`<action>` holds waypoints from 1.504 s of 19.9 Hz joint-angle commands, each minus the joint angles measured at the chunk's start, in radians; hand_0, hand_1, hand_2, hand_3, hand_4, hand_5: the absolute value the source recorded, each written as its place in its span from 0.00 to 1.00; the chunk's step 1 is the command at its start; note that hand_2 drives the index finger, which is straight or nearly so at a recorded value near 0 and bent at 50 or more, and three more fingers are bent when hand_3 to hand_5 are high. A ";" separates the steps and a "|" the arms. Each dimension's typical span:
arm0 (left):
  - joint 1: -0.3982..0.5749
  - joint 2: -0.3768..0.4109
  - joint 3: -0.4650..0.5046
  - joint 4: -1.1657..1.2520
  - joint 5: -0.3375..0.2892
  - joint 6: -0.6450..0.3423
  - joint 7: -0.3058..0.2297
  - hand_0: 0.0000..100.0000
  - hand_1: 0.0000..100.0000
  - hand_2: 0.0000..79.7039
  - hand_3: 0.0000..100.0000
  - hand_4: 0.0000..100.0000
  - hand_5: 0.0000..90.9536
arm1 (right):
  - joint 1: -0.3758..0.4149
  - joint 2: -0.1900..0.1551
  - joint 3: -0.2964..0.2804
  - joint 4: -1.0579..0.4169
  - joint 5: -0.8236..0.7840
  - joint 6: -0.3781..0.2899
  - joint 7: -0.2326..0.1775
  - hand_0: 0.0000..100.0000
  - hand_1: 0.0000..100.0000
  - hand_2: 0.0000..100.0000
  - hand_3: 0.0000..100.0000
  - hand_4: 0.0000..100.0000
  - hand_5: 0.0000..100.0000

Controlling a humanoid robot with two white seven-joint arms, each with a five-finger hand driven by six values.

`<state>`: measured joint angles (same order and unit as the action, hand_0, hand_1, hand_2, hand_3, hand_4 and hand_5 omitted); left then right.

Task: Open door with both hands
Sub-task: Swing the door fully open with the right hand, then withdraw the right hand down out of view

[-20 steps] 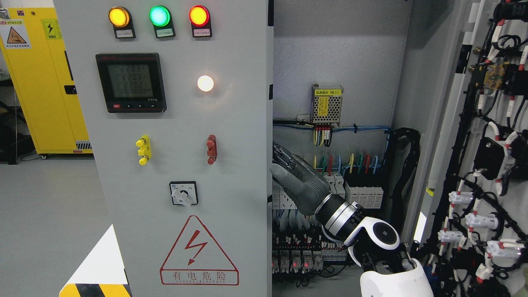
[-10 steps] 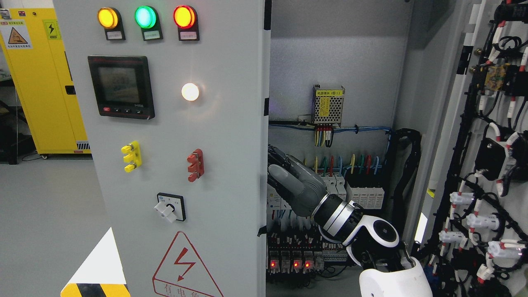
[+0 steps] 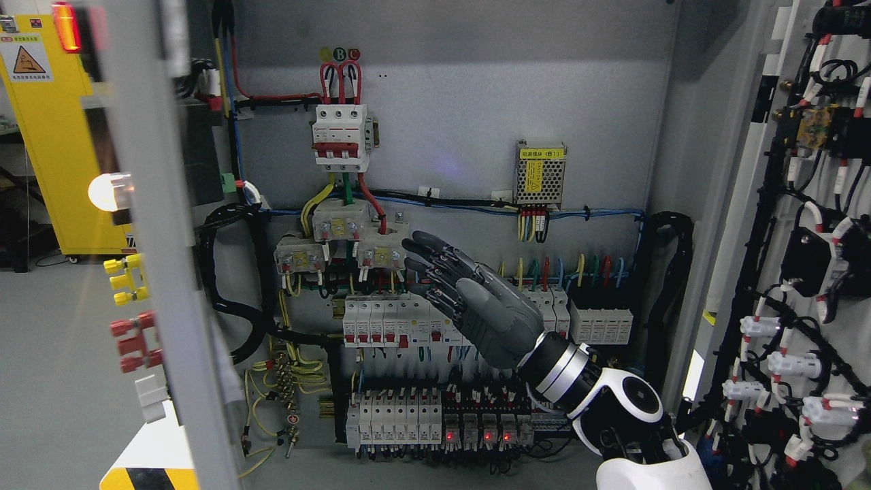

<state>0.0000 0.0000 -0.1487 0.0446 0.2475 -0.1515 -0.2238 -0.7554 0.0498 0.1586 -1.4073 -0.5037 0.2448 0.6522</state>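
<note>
Swung wide since the earlier frame, the grey metal left door (image 3: 146, 272) now stands edge-on at far left, baring the wired cabinet interior (image 3: 435, 170). Right hand (image 3: 469, 299) hovers, fingers spread, grasping nothing.

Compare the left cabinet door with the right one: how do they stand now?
The left door is seen nearly edge-on, its lamps and switches just showing on its outer face. The right door shows its inner face, covered in black wiring and white connectors. Both stand open, and the right hand touches neither.
</note>
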 commanded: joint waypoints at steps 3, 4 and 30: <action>-0.029 -0.020 0.000 0.000 0.000 0.000 0.000 0.12 0.56 0.00 0.00 0.00 0.00 | 0.064 -0.015 0.146 -0.117 -0.021 0.033 -0.003 0.00 0.50 0.04 0.00 0.00 0.00; -0.031 -0.020 0.000 0.000 0.000 0.000 0.000 0.12 0.56 0.00 0.00 0.00 0.00 | 0.071 -0.016 0.169 -0.130 -0.021 0.036 -0.003 0.00 0.50 0.04 0.00 0.00 0.00; -0.031 -0.015 0.000 0.000 0.000 0.000 0.000 0.12 0.56 0.00 0.00 0.00 0.00 | 0.234 0.099 0.711 -0.185 0.024 0.041 -0.055 0.00 0.50 0.04 0.00 0.00 0.00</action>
<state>0.0000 0.0000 -0.1488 0.0452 0.2475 -0.1515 -0.2241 -0.5247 0.0983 0.6963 -1.5775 -0.4797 0.2848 0.6008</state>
